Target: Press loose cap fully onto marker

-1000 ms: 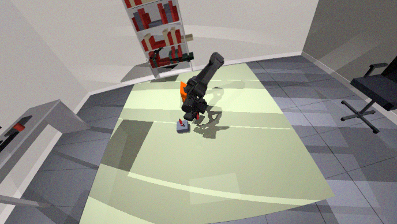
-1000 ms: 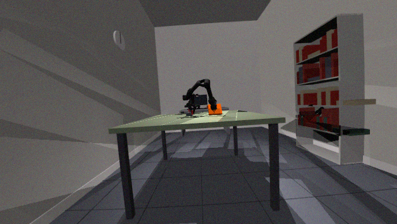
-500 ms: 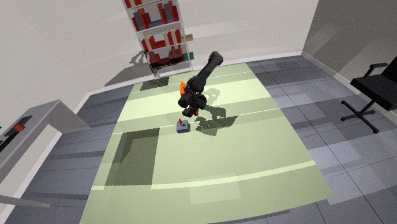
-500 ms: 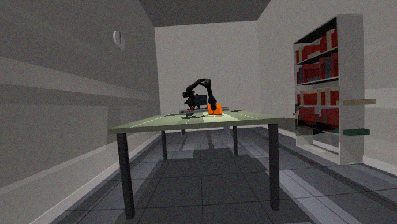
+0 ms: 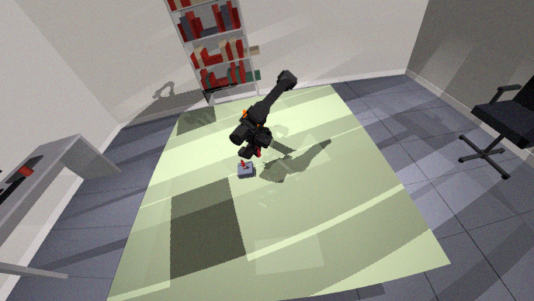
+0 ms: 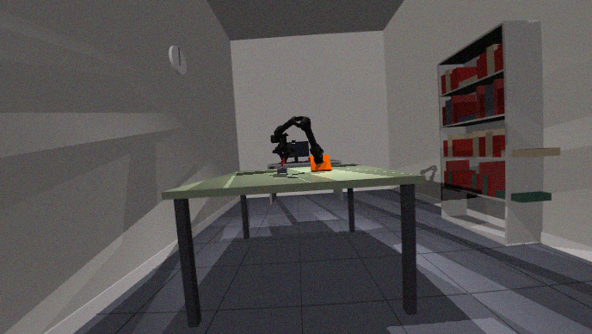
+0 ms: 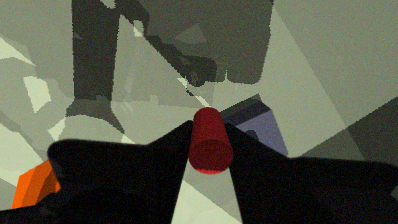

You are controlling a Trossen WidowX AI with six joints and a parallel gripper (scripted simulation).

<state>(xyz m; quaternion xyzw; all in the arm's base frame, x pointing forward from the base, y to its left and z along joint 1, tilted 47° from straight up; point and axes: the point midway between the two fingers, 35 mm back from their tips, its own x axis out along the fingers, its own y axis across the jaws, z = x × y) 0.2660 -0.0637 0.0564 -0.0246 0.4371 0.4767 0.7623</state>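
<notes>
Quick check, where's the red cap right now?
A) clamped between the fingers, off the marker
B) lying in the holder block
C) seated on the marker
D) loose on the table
A: in the wrist view the red cap sits pinched between the two dark fingers, with the holder block just beyond it.

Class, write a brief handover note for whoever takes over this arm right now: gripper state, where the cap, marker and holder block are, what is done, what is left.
Gripper: shut on the red cap, lifted off the table.
Marker: upright in the holder block, uncapped, just ahead of the gripper.
Done: cap grasped and raised.
Left: line the cap up over the marker, press it down until it clicks, release, move the arm away.
</notes>
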